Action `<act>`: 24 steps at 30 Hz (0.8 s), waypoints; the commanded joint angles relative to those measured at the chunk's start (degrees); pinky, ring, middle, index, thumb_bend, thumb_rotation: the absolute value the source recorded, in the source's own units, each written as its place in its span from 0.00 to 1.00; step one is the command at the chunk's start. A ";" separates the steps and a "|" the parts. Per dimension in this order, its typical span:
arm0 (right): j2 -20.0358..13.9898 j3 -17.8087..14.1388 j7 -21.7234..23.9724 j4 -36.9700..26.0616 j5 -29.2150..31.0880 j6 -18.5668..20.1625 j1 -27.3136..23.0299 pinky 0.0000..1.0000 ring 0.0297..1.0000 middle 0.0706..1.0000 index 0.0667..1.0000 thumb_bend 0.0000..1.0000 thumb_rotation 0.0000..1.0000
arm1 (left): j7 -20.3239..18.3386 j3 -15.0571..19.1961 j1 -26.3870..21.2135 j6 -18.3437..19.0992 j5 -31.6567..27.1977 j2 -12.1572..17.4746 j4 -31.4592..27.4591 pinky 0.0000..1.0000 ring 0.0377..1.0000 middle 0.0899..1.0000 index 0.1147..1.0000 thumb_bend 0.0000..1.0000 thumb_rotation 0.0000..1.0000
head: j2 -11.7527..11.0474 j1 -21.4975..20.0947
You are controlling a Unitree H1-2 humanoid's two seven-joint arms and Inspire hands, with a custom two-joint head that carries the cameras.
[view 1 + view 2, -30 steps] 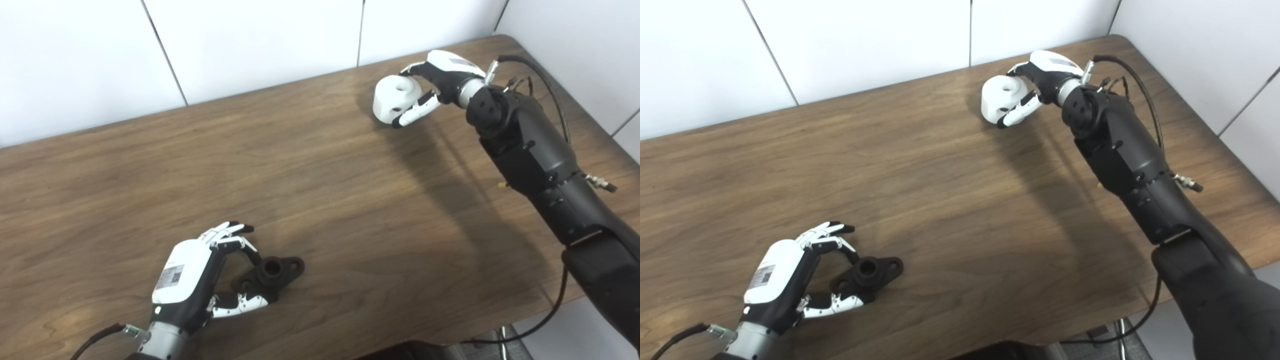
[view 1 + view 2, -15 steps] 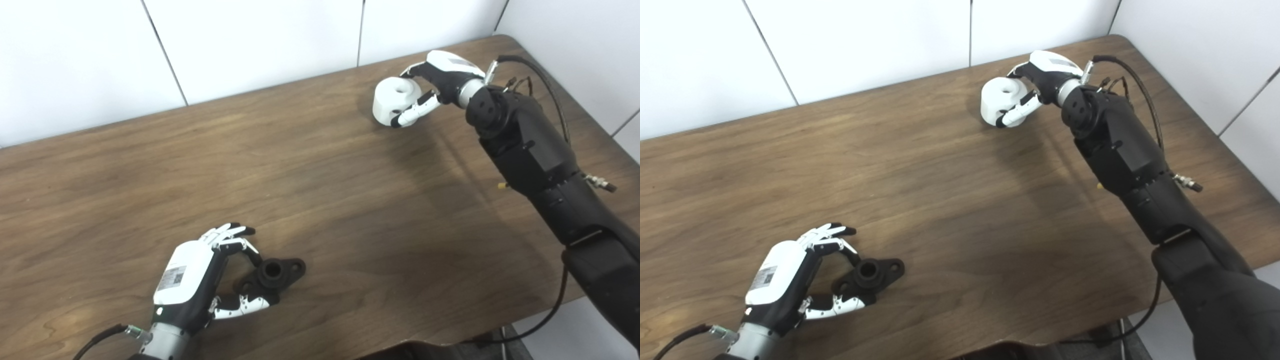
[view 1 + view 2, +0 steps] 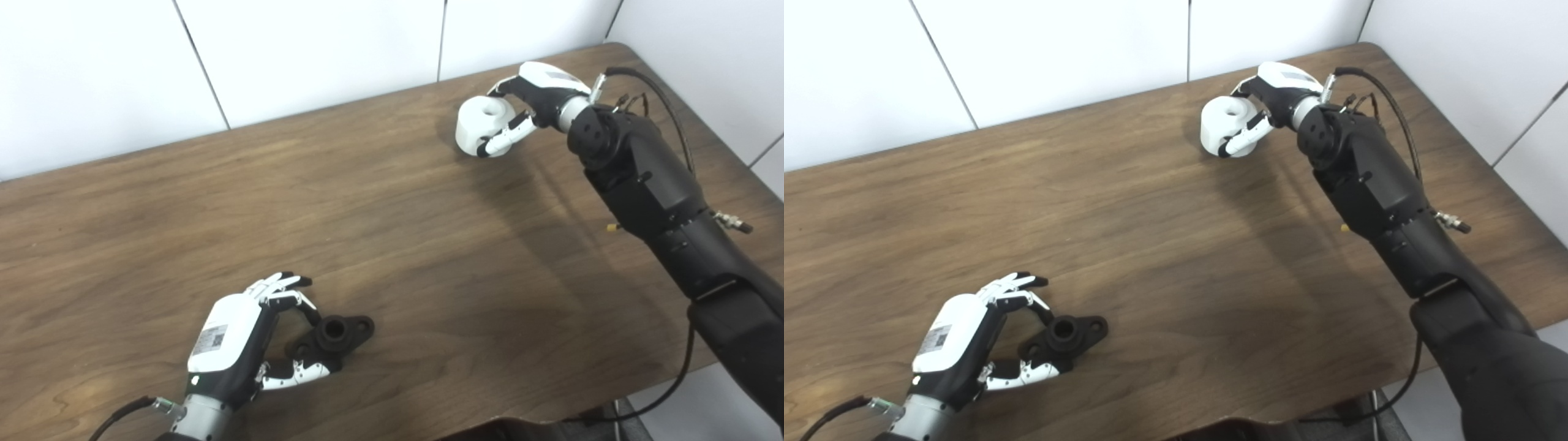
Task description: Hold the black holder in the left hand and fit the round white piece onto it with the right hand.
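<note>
Near the front edge of the counter [image 3: 392, 257], the left hand [image 3: 242, 343] curls its fingers and thumb around the black holder [image 3: 334, 334], which lies flat on the wood. Far back at the right, the right hand [image 3: 533, 101] grasps the round white piece [image 3: 481, 122], well apart from the holder.

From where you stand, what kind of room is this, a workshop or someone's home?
Probably a plain robot test room, not a home: a bare wooden table against blank white wall panels, holding only a black holder and a round white piece.
</note>
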 commanded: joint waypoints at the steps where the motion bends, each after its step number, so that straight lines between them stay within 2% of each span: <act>1: -2.10 -0.44 -1.36 -1.38 -0.80 -0.51 -2.96 0.92 0.92 0.86 0.74 0.70 0.36 | -3.04 -0.17 1.48 2.17 -0.27 0.78 0.65 0.87 0.89 0.81 0.42 0.52 0.05 | 0.07 -0.04; 11: -2.10 -0.39 -0.82 -1.48 -0.82 0.04 -3.15 0.92 0.92 0.86 0.73 0.68 0.36 | -3.37 0.03 1.40 2.29 -0.31 0.64 0.40 0.87 0.89 0.81 0.42 0.52 0.05 | 0.46 0.06; 18: -2.38 -0.27 -1.32 -1.04 -0.55 -0.93 -3.25 0.95 0.94 0.87 0.73 0.68 0.35 | -3.77 0.11 1.45 2.53 0.04 0.34 0.07 0.87 0.89 0.81 0.42 0.52 0.05 | 0.51 0.23; 24: -2.44 -0.18 -1.41 -1.08 -0.32 -1.35 -3.35 0.94 0.94 0.87 0.71 0.68 0.33 | -3.94 0.15 1.42 2.42 0.07 0.38 0.08 0.88 0.89 0.81 0.42 0.52 0.05 | 0.51 0.23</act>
